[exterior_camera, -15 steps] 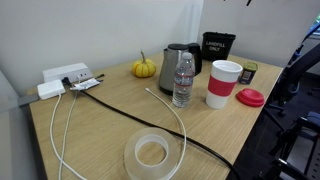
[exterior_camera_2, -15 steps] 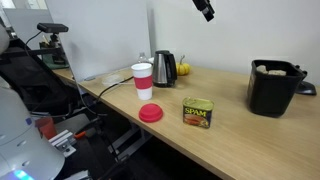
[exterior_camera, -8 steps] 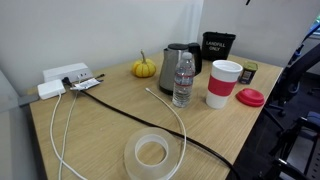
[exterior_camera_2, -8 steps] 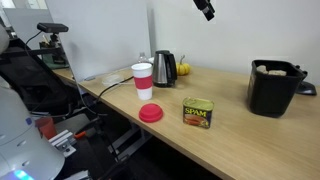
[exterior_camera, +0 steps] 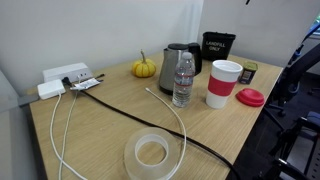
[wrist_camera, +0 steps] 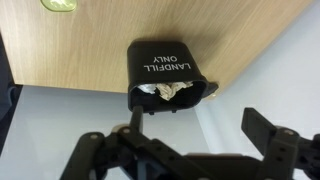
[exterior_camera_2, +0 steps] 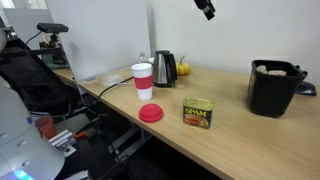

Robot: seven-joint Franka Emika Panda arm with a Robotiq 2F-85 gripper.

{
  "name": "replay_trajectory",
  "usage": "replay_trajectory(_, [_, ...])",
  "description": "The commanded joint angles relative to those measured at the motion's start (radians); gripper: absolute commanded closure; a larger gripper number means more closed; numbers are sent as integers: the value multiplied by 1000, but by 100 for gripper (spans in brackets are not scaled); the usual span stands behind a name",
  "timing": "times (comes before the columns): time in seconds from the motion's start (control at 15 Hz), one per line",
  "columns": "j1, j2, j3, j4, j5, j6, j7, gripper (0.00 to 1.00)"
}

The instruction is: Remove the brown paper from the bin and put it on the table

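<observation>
The black bin (exterior_camera: 218,46) with white "LANDFILL ONLY" lettering stands at the far end of the wood-grain table (exterior_camera: 110,125). It also shows in an exterior view (exterior_camera_2: 274,88) and in the wrist view (wrist_camera: 165,75). Crumpled brown paper (wrist_camera: 165,92) lies inside it, seen through its open top; a bit shows at the rim in an exterior view (exterior_camera_2: 270,69). My gripper (exterior_camera_2: 205,9) hangs high above the table, well above the bin. In the wrist view its fingers (wrist_camera: 190,135) are wide apart and empty.
On the table stand a steel kettle (exterior_camera: 177,66), a clear water bottle (exterior_camera: 183,80), a red-and-white cup (exterior_camera: 223,84) with a red lid (exterior_camera: 250,97) beside it, a Spam can (exterior_camera_2: 198,112), a small pumpkin (exterior_camera: 145,68), a tape roll (exterior_camera: 152,154), a power strip (exterior_camera: 62,80) and cables.
</observation>
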Motion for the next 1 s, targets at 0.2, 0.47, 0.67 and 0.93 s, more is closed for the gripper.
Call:
replay_trajectory(0.2, [57, 77, -90, 118, 14, -45, 29, 0])
replay_trajectory(0.47, [89, 150, -130, 234, 66, -137, -6, 0])
replay_trajectory(0.67, [120, 206, -154, 351, 176, -257, -70, 0])
replay_trajectory(0.93, [147, 276, -182, 520, 293, -439, -116, 0])
